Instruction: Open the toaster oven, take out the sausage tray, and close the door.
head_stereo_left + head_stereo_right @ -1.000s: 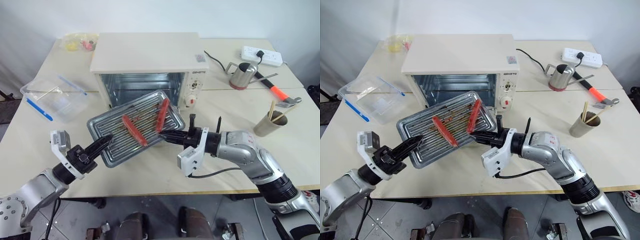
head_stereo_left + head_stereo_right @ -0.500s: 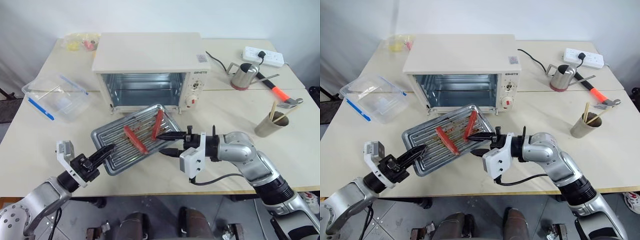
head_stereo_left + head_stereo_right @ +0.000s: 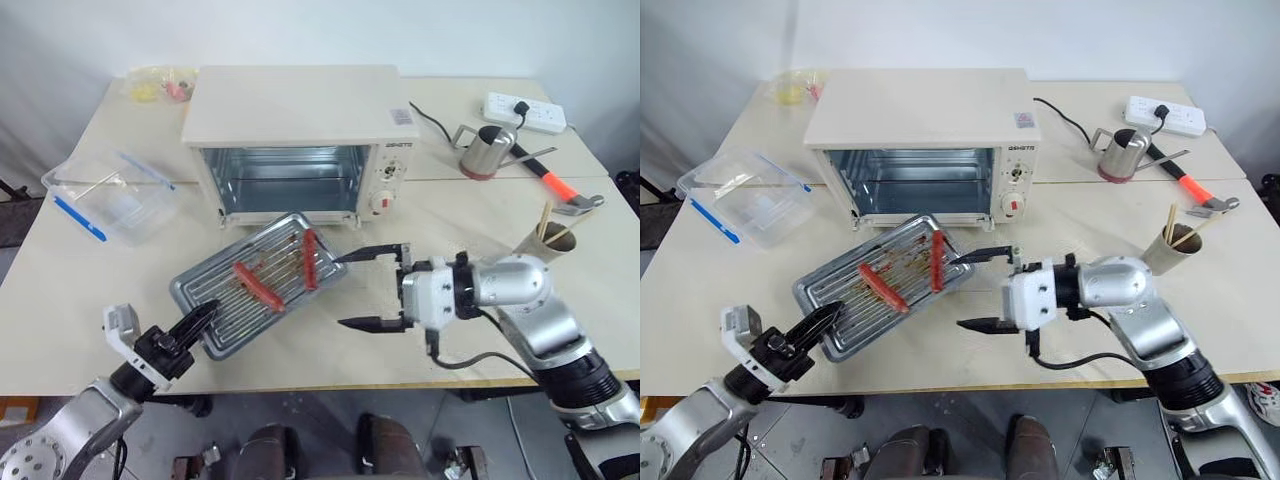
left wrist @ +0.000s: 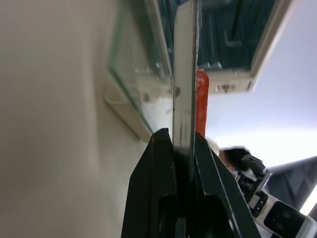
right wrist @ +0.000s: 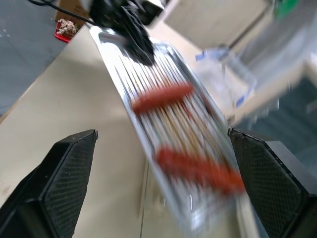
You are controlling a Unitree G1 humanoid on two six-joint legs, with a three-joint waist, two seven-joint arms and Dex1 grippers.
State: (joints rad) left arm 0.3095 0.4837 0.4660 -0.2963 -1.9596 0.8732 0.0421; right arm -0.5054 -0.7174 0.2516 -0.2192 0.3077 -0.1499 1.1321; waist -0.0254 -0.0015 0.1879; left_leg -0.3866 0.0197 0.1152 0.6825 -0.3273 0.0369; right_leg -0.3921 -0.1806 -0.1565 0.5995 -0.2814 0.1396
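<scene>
The cream toaster oven point(image 3: 295, 125) stands at the back of the table with its cavity empty. Its glass door point(image 4: 134, 67) is folded down in front. The silver sausage tray point(image 3: 225, 295) lies slanted before the oven, and two red sausages point(image 3: 257, 287) rest on its rack. My left gripper point(image 3: 197, 323) is shut on the tray's near left corner; the left wrist view shows its fingers point(image 4: 161, 163) clamped on the rim. My right gripper point(image 3: 372, 288) stands wide open just right of the tray and touches nothing.
A clear container with a blue-edged lid point(image 3: 110, 200) sits at the left. A metal pitcher point(image 3: 487, 150), power strip point(image 3: 525, 110), hammer point(image 3: 555, 185) and a cup of chopsticks point(image 3: 538, 248) lie at the right. A small bag point(image 3: 160, 85) is at the back left.
My right gripper opened, let go of the tray's right edge and drew back to the right. The tray sank towards the table with my left gripper still on it.
</scene>
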